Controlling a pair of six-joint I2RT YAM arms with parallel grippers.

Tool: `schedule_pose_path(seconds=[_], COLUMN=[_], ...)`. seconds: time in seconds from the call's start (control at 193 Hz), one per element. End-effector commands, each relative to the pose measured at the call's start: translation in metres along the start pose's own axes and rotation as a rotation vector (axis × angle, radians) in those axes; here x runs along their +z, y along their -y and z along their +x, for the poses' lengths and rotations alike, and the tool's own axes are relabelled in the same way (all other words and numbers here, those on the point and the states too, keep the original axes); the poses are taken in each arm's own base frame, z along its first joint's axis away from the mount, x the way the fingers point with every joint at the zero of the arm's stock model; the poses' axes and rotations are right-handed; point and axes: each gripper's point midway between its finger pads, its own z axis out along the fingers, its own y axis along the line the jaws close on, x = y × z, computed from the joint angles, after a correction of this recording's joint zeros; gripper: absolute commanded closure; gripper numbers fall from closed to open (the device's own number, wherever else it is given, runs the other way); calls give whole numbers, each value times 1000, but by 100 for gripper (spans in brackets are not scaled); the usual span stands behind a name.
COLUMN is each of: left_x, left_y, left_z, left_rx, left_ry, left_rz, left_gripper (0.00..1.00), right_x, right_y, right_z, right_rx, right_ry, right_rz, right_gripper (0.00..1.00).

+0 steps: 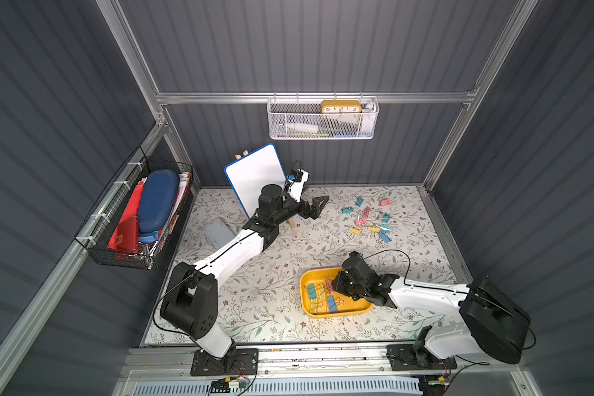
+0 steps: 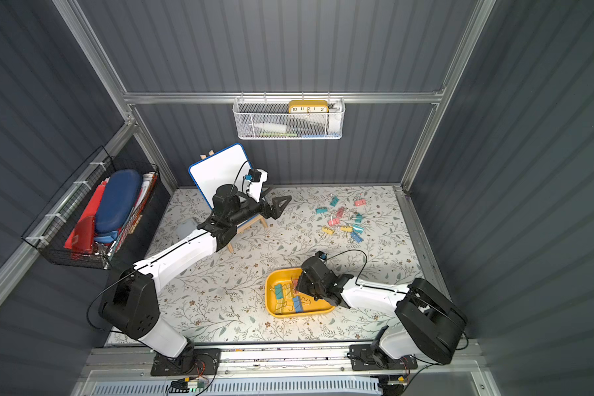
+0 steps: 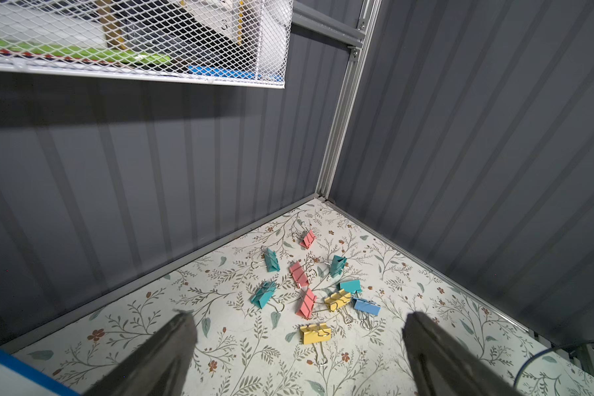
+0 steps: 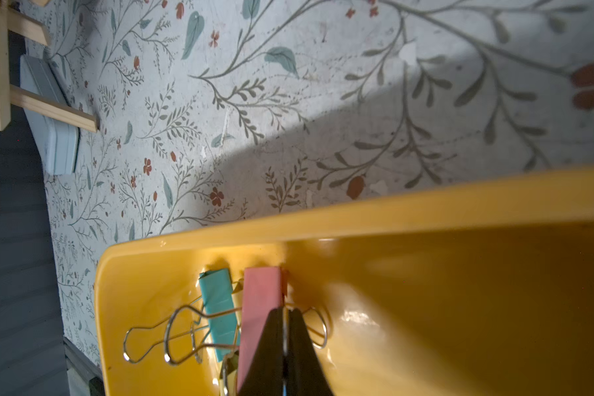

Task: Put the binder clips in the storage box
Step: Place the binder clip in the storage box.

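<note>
The yellow storage box [image 1: 354, 305] [image 2: 271, 308] sits near the table's front, with several binder clips [image 1: 323, 296] [image 2: 288, 296] lying in it. My right gripper [image 1: 335, 284] [image 2: 297, 286] [image 4: 285, 310] reaches into the box, its jaws almost together on the wire handle of a pink binder clip [image 4: 259, 308], next to a teal clip [image 4: 218, 308]. Several more loose clips [image 1: 371, 219] [image 2: 343, 219] [image 3: 309, 291] lie scattered at the back right. My left gripper [image 1: 318, 205] [image 2: 278, 205] [image 3: 297, 319] hovers left of them, wide open and holding nothing.
A blue-framed whiteboard on a wooden easel [image 1: 254, 175] stands at the back left, with a small grey lidded box [image 1: 220, 233] to the left of it. A white mesh basket [image 1: 323, 120] hangs on the back wall. A black wire basket [image 1: 134, 212] hangs on the left wall.
</note>
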Motion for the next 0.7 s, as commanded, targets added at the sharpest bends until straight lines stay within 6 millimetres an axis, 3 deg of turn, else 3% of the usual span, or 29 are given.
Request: schedule_pose_path(seconds=[0.0,0.259,0.409,0.491,0.579,0.672,0.693], left_x=[0,-1,-1,-1,0,1,1], left_y=[1,2,1,1,2,2,2], left_z=[-9,-11,-11,-11,-10,-8,-9], left_rx=[17,19,21,21,19,18,20], left_ry=[25,29,30,29,27,22,24], left_rz=[3,7,1,5,12,13,14], left_gripper=[1,1,1,1,1,1,1], right_x=[0,-41,-97,-122,-128,-122,-112], right_y=[15,28,18,6,-2,-7,1], right_z=[4,-4,-50,-84,-119,-159,-162], right_rx=[27,-93,-179,-212,-207,-195,-187], right_ry=[32,61,280,366,358,305,265], right_rz=[46,149,172,165,145,162,214], right_gripper=[79,43,29,27,27,28,29])
